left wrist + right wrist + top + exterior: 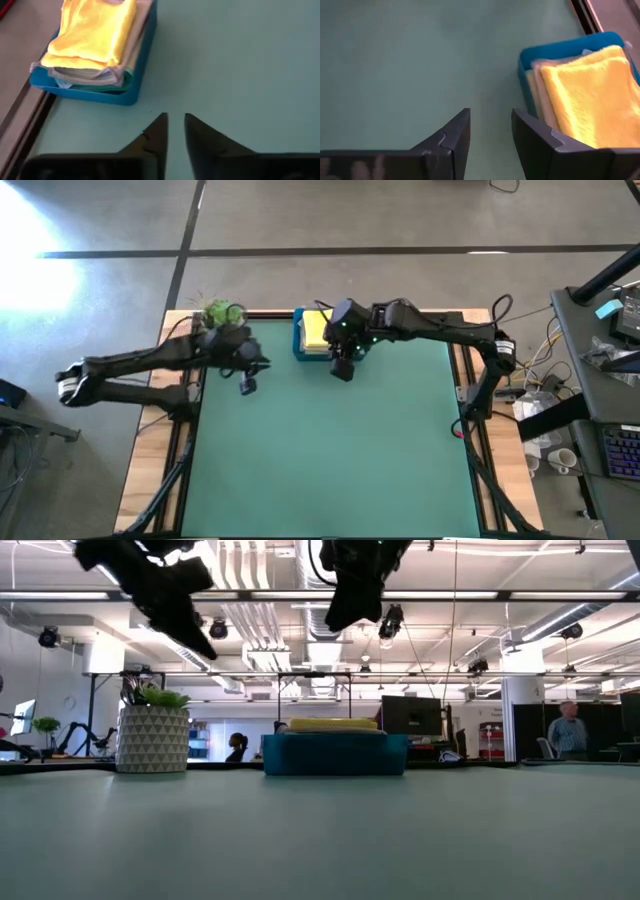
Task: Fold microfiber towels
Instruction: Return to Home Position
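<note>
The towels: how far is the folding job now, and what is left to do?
Done: folded towels lie stacked in the blue tray, the yellow towel on top. In hand: nothing; the left gripper and right gripper hang empty above the table. Left: no loose towel shows, so probably only the return to rest.
</note>
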{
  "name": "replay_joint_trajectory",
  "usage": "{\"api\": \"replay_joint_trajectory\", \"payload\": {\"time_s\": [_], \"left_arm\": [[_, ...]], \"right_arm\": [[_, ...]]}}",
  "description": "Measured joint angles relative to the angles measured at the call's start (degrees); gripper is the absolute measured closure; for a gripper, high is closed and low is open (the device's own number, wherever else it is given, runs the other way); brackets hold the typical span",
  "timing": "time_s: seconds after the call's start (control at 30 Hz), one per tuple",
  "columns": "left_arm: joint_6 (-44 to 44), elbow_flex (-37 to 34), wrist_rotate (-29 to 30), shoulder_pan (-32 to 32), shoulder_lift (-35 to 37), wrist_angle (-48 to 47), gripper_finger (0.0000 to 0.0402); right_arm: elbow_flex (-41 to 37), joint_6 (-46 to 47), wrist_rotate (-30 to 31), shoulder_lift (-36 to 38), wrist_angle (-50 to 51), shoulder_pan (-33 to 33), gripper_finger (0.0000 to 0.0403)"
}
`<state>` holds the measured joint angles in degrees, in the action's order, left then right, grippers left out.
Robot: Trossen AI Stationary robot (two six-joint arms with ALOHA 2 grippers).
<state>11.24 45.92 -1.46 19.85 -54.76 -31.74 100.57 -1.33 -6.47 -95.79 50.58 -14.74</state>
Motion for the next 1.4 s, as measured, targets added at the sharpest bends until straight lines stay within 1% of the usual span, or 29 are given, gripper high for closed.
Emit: {"api": "replay_joint_trajectory", "payload": {"time_s": [0.07,0.13,0.37,0.43,0.6,0.7,0.87,1.03,1.13,1.27,1.33,1.4], "left_arm": [[-1.30,-2.64,-0.03,-1.28,3.84,0.45,0.0378],[-2.90,-5.15,-0.08,-2.62,7.59,0.83,0.0395],[-7.65,-13.38,-0.12,-6.61,18.75,3.36,0.0400],[-9.26,-15.62,-0.17,-7.24,21.29,4.87,0.0400],[-13.59,-20.04,-0.39,-8.50,26.13,7.61,0.0401],[-15.62,-22.91,-0.41,-8.95,29.99,10.32,0.0401],[-19.43,-27.20,0.67,-8.93,39.47,13.77,0.0401],[-23.92,-30.45,3.64,-8.93,49.13,14.80,0.0401],[-27.63,-32.60,4.08,-8.91,54.01,14.32,0.0402],[-30.03,-33.45,5.03,-8.89,52.95,15.53,0.0402],[-30.38,-34.83,5.02,-8.86,51.30,18.38,0.0402],[-30.19,-36.10,4.96,-8.86,51.36,17.76,0.0402]], "right_arm": [[0.02,2.02,0.04,0.00,-0.78,0.78,0.0266],[0.38,3.96,0.11,0.02,-0.77,1.46,0.0264],[2.21,10.34,0.27,0.04,-1.41,3.81,0.0269],[2.60,10.76,0.27,0.04,-2.29,4.16,0.0272],[4.46,12.00,0.45,0.04,-0.79,4.12,0.0275],[6.15,11.75,0.51,0.05,0.85,4.11,0.0272],[8.68,9.21,0.52,0.89,5.12,3.87,0.0265],[8.68,5.80,0.88,5.07,5.62,2.77,0.0261],[8.26,5.15,4.79,8.55,6.98,2.53,0.0262],[5.07,5.69,11.02,14.56,7.61,2.94,0.0268],[1.67,6.92,13.05,18.22,6.72,3.22,0.0271],[-3.08,8.16,15.43,22.17,4.64,3.51,0.0274]]}}
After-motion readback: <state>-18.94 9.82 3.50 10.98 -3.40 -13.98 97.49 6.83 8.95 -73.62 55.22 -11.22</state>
